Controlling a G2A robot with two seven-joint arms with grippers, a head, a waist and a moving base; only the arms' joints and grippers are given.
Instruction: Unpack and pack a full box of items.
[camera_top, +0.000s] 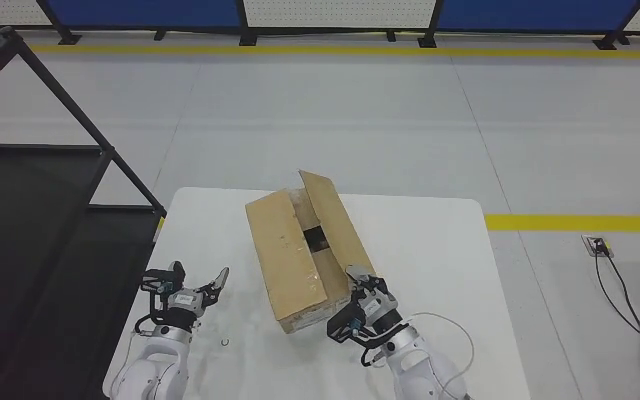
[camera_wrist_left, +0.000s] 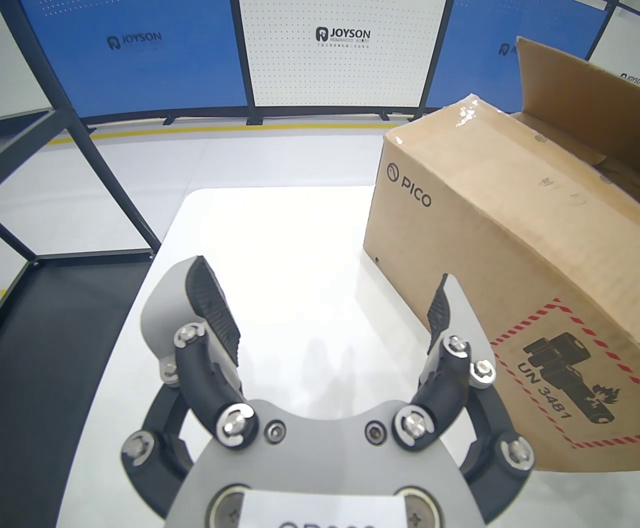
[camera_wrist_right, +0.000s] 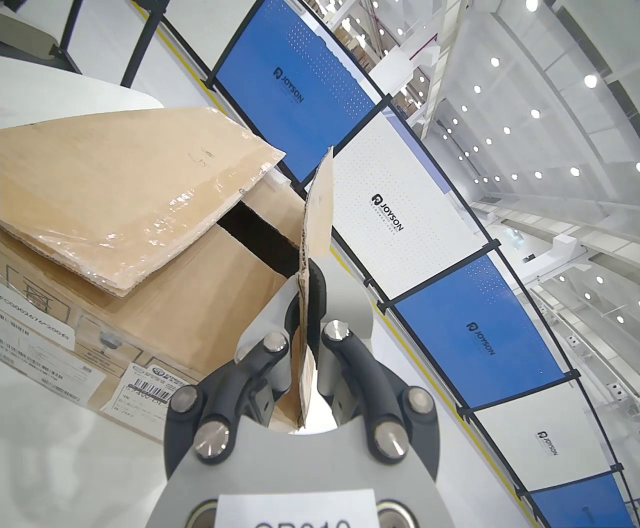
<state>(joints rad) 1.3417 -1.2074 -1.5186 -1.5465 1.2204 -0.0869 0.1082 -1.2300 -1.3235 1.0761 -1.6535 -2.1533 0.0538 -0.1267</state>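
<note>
The cardboard box (camera_top: 295, 262) is sitting on the white counter (camera_top: 440, 260) in the middle of the top view. One top flap (camera_wrist_right: 140, 200) is lying nearly flat, with clear tape along its edge. The other flap (camera_top: 335, 225) is standing up along the box's right side, and a dark gap is showing between them. At the box's lower right corner, the right gripper (camera_top: 353, 293) is holding the raised flap (camera_wrist_right: 317, 215), its jaws pinching narrowly on the cardboard's edge. In the lower left of the top view, the left gripper (camera_top: 200, 272) is hanging over bare counter near the box's long side without touching it. Its jaws are spreading wide and holding nothing.
</note>
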